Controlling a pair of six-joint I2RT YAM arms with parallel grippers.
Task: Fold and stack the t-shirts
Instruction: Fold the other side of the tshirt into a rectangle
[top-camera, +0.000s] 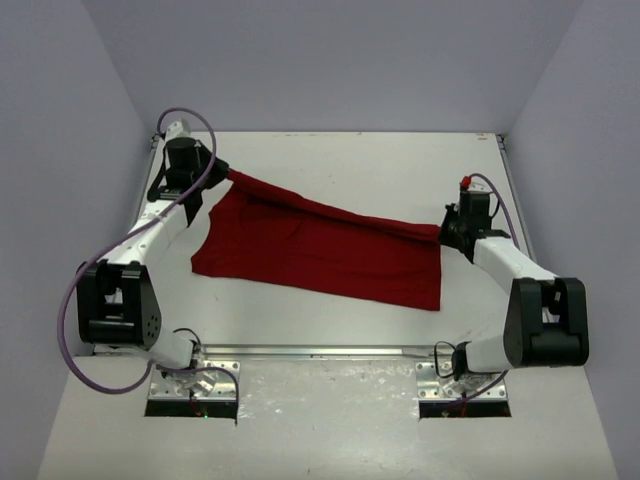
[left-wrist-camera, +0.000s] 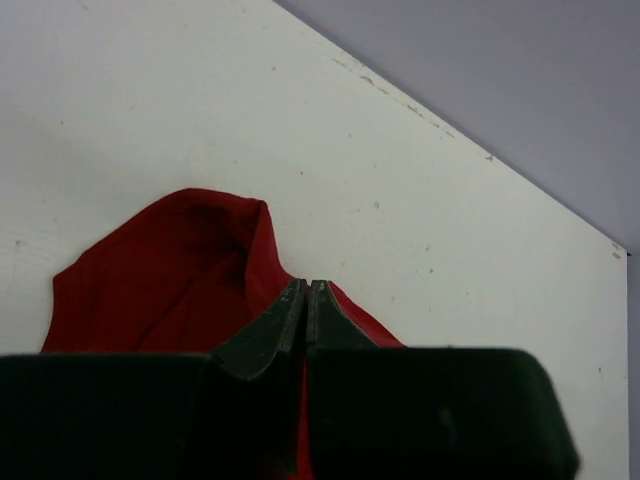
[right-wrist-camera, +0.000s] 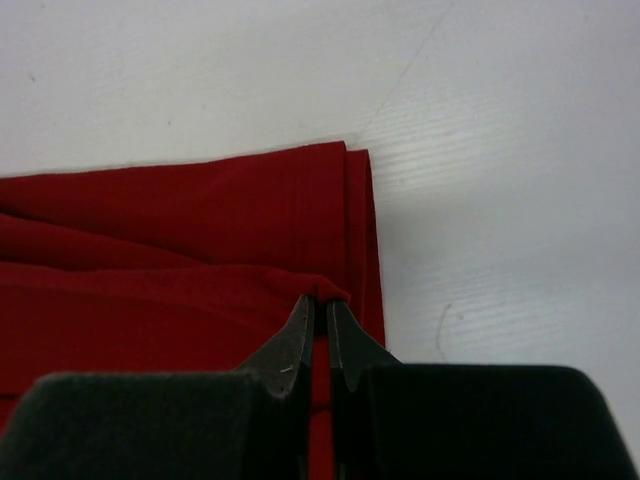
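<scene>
A dark red t-shirt (top-camera: 320, 255) lies across the middle of the white table, with its far edge lifted and stretched tight between both arms. At the far left, my left gripper (top-camera: 222, 175) is shut on the shirt's upper left corner; in the left wrist view the t-shirt (left-wrist-camera: 170, 280) bunches just beyond the left gripper (left-wrist-camera: 307, 288). On the right, my right gripper (top-camera: 445, 232) is shut on a pinch of the shirt's upper right edge. The right wrist view shows the t-shirt (right-wrist-camera: 180, 250) folded double under the right gripper (right-wrist-camera: 321, 303).
Grey walls enclose the white table (top-camera: 380, 170) on three sides. The table's far edge (left-wrist-camera: 420, 110) runs close beyond the left gripper. A metal rail (top-camera: 320, 351) and both arm bases line the near edge.
</scene>
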